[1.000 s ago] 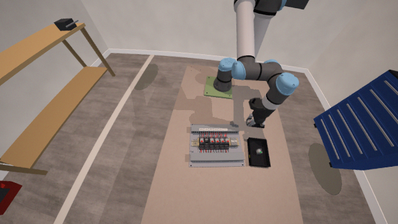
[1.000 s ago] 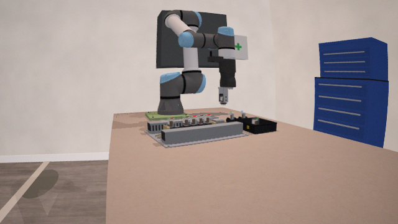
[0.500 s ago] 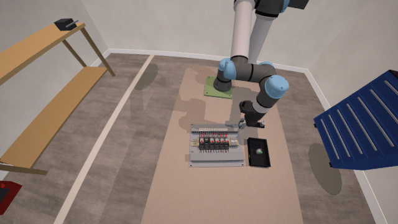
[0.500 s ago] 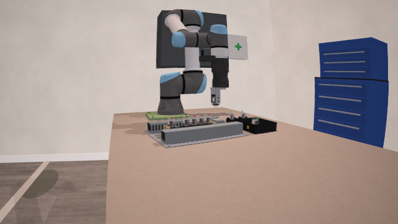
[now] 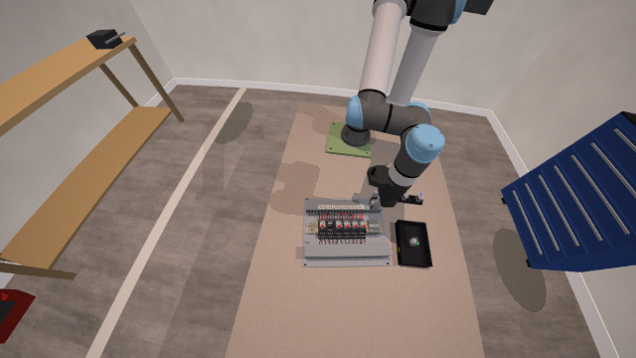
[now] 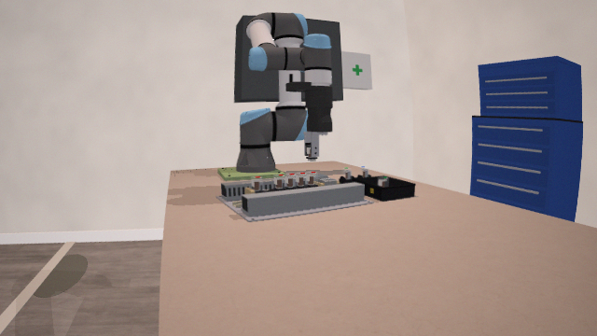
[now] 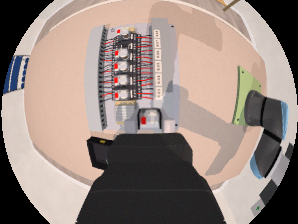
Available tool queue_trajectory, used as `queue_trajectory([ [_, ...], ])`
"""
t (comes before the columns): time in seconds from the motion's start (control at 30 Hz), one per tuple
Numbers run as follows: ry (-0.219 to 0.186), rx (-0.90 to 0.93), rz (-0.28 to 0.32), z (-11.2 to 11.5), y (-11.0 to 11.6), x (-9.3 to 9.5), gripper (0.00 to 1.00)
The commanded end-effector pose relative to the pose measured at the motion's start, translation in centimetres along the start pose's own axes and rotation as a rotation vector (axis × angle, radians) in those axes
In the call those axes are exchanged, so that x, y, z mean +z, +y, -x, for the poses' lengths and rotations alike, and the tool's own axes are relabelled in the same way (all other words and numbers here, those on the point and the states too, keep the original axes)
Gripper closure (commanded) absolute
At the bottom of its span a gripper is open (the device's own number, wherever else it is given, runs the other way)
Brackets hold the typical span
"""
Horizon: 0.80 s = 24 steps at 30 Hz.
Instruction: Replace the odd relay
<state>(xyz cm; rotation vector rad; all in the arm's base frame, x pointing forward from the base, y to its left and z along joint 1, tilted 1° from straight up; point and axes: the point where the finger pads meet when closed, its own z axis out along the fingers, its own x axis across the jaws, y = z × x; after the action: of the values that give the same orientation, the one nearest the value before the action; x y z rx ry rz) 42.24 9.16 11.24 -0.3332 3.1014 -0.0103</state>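
Note:
My gripper is shut on a relay with a red test button, held above the panel's right end. In the wrist view that button is on the left, as in the row. Several red-button relays stand in the row. One socket between the outermost relay and the others is empty. The black tray holds a green-button relay. Seating heights are too small to judge.
A black holder behind the tray carries a green-button relay and a blue-button relay. Grey wire ducts flank the row. Terminal blocks stand at the row's near end in the wrist view.

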Motion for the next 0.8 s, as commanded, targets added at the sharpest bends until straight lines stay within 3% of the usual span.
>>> queue_trajectory([
  [0.0,-0.001,-0.001,0.003,0.8,-1.8,0.1,1.00],
  [0.27,-0.001,-0.001,0.003,0.8,-1.8,0.1,1.00],
  [0.43,-0.001,-0.001,0.002,2.8,-7.3,0.2,1.00],
  [0.77,-0.001,-0.001,0.002,2.8,-7.3,0.2,1.00],
])
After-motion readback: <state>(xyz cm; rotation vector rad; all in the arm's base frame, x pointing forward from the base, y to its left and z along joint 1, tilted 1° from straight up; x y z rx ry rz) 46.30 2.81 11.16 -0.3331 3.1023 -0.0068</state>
